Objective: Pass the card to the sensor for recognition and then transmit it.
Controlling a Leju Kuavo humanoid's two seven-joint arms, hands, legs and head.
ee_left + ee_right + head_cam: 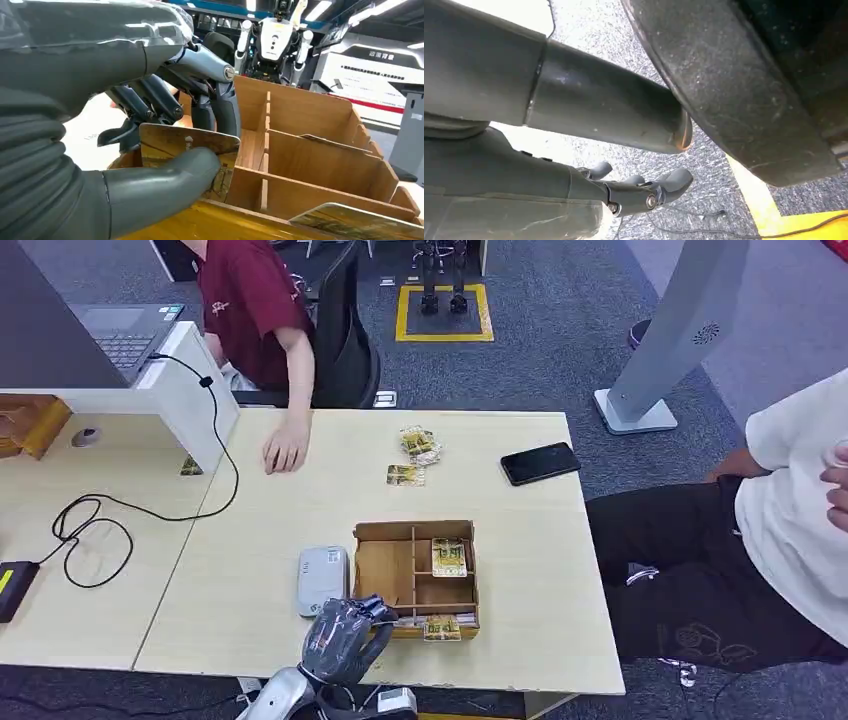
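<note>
The left hand (345,638) sits at the near left corner of the box (415,575), pinching a card (187,150) between thumb (165,177) and fingers (150,102) — the left wrist view shows the card upright at the box's edge, thumb pressed on its face. The right hand (634,192) hangs low over grey carpet with its fingers loosely apart and nothing in them.

The box is a brown divided tray standing near the front middle of the counter (520,640). One card lies flat in its right-hand compartment (449,557); another card (441,628) lies at its near edge. Just left of the box, close beside it, lies the sensor (322,579), a flat grey-white unit with rounded corners.

Farther back on the counter lie loose cards (415,452) in a small scatter, and to their right a dark phone (540,463). A person in a red shirt (250,300) sits at the far side with a hand (287,450) resting on the counter; a second person in a white top (800,510) sits at the right. A black cable (130,505) loops across the left counter — a laptop (125,330) sits above it on a white stand.
</note>
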